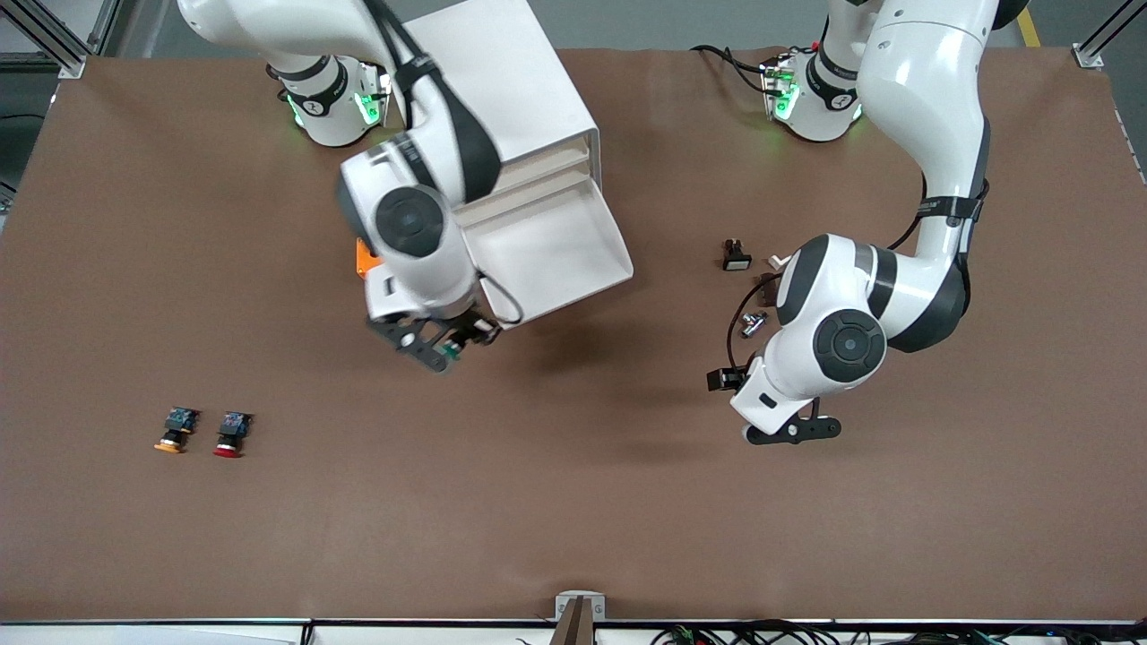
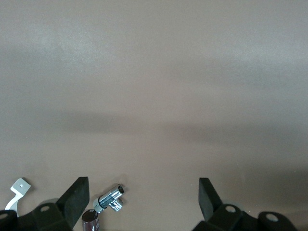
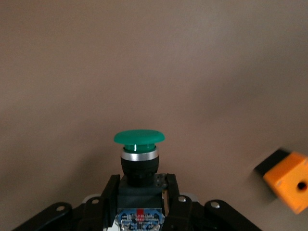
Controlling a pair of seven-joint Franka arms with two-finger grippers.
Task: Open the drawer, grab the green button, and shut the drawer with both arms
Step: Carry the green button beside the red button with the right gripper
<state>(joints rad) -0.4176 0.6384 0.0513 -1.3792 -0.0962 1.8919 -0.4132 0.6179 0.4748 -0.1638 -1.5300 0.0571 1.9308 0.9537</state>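
The white cabinet (image 1: pixel 502 81) lies near the right arm's base with one drawer (image 1: pixel 556 246) pulled out; the tray looks bare. My right gripper (image 1: pixel 444 348) hangs over the table just nearer the front camera than the drawer's corner. It is shut on the black body of the green-capped button (image 3: pixel 139 137), cap pointing away from the wrist, in the right wrist view (image 3: pixel 139 192). My left gripper (image 1: pixel 793 432) is open and empty over bare table at the left arm's end; its fingers (image 2: pixel 77 199) stand wide apart.
An orange-capped button (image 1: pixel 175 430) and a red-capped button (image 1: pixel 233 434) lie at the right arm's end, near the front camera. An orange block (image 1: pixel 366 258) sits beside the cabinet. A black switch (image 1: pixel 737 255), chrome fitting (image 1: pixel 753 324) and white bracket (image 2: pixel 17 192) lie under the left arm.
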